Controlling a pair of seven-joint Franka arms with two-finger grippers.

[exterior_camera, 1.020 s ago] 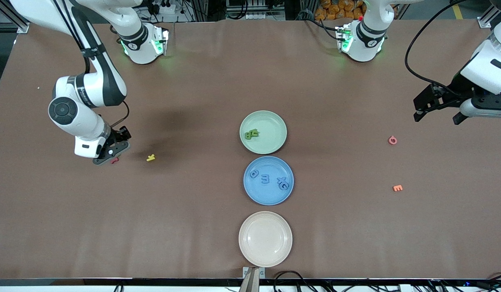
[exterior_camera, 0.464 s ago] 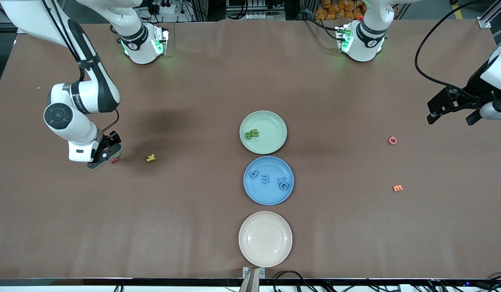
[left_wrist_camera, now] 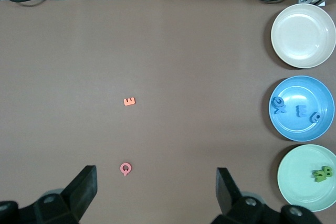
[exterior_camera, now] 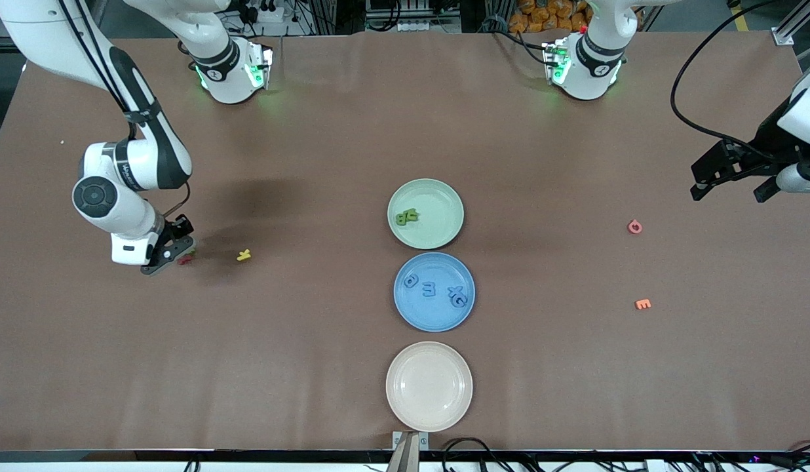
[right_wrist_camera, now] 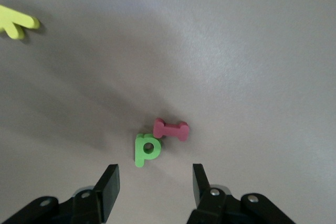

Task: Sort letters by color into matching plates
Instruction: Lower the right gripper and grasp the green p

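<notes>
Front view against the frame of half a second ago: the right gripper point(exterior_camera: 175, 252) has shifted only slightly, staying low over the counter point(exterior_camera: 313, 367) toward the right arm's end, while the left gripper point(exterior_camera: 726, 174) has not moved; a full second ago it hung closer to the plates. Nothing on the counter has changed place.

The right arm bends down from its base, elbow outward, wrist pointing at the counter. In the right wrist view its jaws stand partly spread with nothing between them, just above a green letter p point(right_wrist_camera: 145, 149) and a red letter I point(right_wrist_camera: 170, 129), which lie touching each other. A yellow letter point(exterior_camera: 244, 255) lies near them, toward the plates.

The left arm waits, raised over the left arm's end of the counter, jaws spread wide and empty, as the left wrist view shows. Below it lie a pink letter point(exterior_camera: 634, 227) and, nearer the front camera, an orange letter E point(exterior_camera: 643, 303).

Three plates line the middle: the green plate point(exterior_camera: 438, 229) holds two green letters point(exterior_camera: 406, 216); the blue plate point(exterior_camera: 434, 318), nearer the camera, holds four blue letters point(exterior_camera: 429, 288); the cream plate point(exterior_camera: 429, 387) is nearest.
</notes>
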